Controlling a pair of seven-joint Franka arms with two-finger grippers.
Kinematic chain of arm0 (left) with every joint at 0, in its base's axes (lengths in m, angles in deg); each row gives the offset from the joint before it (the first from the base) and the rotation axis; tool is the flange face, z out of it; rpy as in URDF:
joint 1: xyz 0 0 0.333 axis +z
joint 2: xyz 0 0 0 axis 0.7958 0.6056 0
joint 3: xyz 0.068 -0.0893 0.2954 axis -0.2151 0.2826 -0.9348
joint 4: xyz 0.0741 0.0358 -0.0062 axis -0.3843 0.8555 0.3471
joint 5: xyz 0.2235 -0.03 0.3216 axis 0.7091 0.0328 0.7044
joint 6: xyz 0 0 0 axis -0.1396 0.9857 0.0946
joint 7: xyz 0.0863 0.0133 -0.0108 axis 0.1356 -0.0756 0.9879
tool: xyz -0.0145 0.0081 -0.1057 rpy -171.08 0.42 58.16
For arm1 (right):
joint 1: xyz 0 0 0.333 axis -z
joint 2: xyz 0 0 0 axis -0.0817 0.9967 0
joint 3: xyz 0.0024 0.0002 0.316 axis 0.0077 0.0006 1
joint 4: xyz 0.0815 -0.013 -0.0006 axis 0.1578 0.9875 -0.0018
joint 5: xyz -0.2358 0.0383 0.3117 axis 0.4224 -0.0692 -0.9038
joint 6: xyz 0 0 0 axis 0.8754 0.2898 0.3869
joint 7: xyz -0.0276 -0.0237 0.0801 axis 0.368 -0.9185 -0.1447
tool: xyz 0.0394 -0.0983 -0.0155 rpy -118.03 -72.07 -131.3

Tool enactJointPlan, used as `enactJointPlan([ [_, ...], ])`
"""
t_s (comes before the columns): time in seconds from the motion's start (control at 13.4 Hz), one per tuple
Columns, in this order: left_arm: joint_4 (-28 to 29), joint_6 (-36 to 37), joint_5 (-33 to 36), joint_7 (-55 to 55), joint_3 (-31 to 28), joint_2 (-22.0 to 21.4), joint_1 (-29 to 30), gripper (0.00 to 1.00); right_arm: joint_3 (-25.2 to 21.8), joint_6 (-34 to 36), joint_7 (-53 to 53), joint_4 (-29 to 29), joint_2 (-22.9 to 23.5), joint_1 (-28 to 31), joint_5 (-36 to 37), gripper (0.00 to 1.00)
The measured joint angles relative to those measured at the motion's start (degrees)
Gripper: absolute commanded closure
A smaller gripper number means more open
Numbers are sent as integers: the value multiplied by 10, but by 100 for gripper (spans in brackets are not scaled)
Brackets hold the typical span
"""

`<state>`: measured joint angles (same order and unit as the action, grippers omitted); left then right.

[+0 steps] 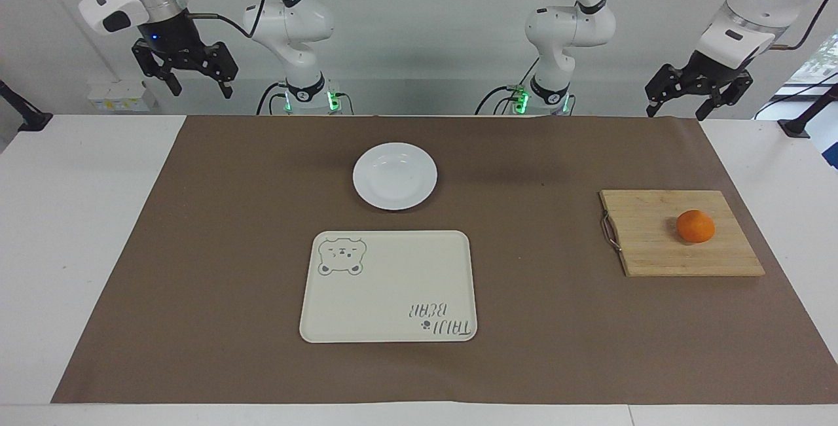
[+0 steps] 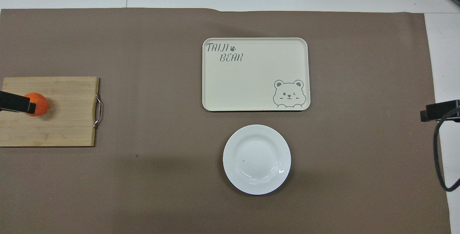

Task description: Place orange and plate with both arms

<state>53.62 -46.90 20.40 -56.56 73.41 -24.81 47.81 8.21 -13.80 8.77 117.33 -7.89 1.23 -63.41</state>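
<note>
Both arms wait raised, the left gripper (image 1: 677,109) and right gripper (image 1: 198,89) spread, empty; the orange (image 1: 695,226) sits on the cutting board (image 1: 648,243), the plate (image 1: 395,176) near the tray (image 1: 393,295).

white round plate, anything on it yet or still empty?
Empty. The glossy white round plate shows only bare dish in both views; the small orange fruit sits on the bamboo cutting board.

Left gripper (image 1: 676,110) raised high at its own end of the bench, fingers (image 1: 651,112) apart, empty. Right gripper (image 1: 201,91) raised at its end, fingers apart, empty.
</note>
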Motion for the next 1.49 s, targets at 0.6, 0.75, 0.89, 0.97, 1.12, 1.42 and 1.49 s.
enactJointPlan([
  [0.6, 42, -45, 9, 1, -4, 2, 10, 0, 0, 0, 0, 1, 0, 0, 0, 0],
  [0.75, 85, -95, 11, -2, -5, 4, 33, 0, 0, 0, 0, 1, 0, 0, 0, 0],
  [0.89, 124, -137, 13, -10, -6, 6, 56, 0, 0, 0, 0, 2, 0, 0, 0, 0],
  [0.97, 148, -166, 18, -12, -6, 7, 68, 0, 0, 0, 0, 2, 0, 0, 0, 0],
  [1.12, 182, -210, 22, -18, -7, 8, 88, 0, 0, 0, 0, 2, 0, 0, 0, 0],
  [1.42, 232, -303, 23, -51, -7, 31, 134, 0, 0, 0, 0, 3, 0, 0, 0, 0],
  [1.49, 237, -321, 23, -53, -8, 44, 141, 0, 0, 0, 0, 3, 0, 0, 0, 0],
])
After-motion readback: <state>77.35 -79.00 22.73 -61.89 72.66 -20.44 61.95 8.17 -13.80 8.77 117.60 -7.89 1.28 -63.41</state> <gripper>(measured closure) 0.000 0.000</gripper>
